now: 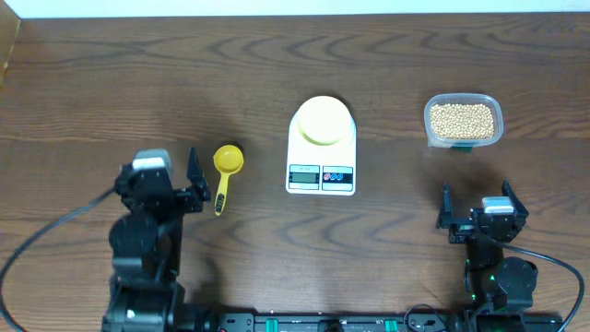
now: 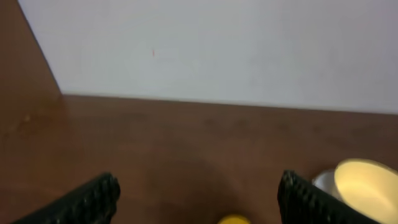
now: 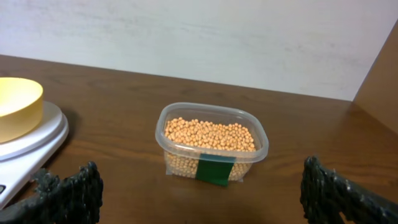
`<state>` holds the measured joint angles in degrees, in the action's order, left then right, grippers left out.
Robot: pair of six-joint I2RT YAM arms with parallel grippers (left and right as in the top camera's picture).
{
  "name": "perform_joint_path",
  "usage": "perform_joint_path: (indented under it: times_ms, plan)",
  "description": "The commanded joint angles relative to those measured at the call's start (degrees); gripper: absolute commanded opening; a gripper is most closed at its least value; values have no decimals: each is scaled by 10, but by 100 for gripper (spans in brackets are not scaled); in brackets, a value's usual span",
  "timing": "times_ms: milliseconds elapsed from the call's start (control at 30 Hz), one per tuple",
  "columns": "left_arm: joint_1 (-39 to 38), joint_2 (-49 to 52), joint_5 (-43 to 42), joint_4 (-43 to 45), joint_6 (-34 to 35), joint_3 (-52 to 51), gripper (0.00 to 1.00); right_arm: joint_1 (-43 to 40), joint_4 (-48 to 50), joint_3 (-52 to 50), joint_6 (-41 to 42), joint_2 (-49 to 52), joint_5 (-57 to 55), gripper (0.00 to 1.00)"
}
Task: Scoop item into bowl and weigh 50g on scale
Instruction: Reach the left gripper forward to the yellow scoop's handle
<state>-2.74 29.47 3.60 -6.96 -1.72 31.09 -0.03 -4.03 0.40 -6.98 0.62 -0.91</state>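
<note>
The white scale (image 1: 321,171) stands mid-table with the pale yellow bowl (image 1: 322,120) on its platform. The item, tan beans (image 1: 463,120), fills a clear tub (image 1: 429,129) at the back right. In the right wrist view the beans (image 3: 208,134) lie ahead, with the bowl (image 3: 15,102) and scale (image 3: 31,146) at the left. My right gripper (image 1: 477,198) (image 3: 201,167) is open and empty, in front of the tub. My left gripper (image 1: 159,172) (image 2: 199,183) is open and empty, left of a yellow scoop (image 1: 226,166). The left wrist view catches the scoop's top (image 2: 233,219) and the bowl (image 2: 364,186).
The scoop lies on the wooden table (image 1: 111,83) with its handle (image 1: 219,198) towards the front edge, just right of my left gripper's right finger (image 1: 194,166). A pale wall (image 2: 217,50) runs behind the table. A green label (image 3: 214,171) marks the tub's near side.
</note>
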Motion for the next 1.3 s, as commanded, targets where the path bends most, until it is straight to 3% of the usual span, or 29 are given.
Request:
perform_joint_path:
  times_ms: [0, 767, 1267]
  plan:
    - [-1, 58, 10, -46, -6, 80, 83, -7, -3, -1, -8, -3, 0, 99]
    - [-1, 391, 10, -461, 27, 478, 84, -7, -3, -1, -8, -3, 0, 99]
    - [-1, 618, -3, -495, 35, 499, 83, -7, -3, -1, -8, -1, 0, 99]
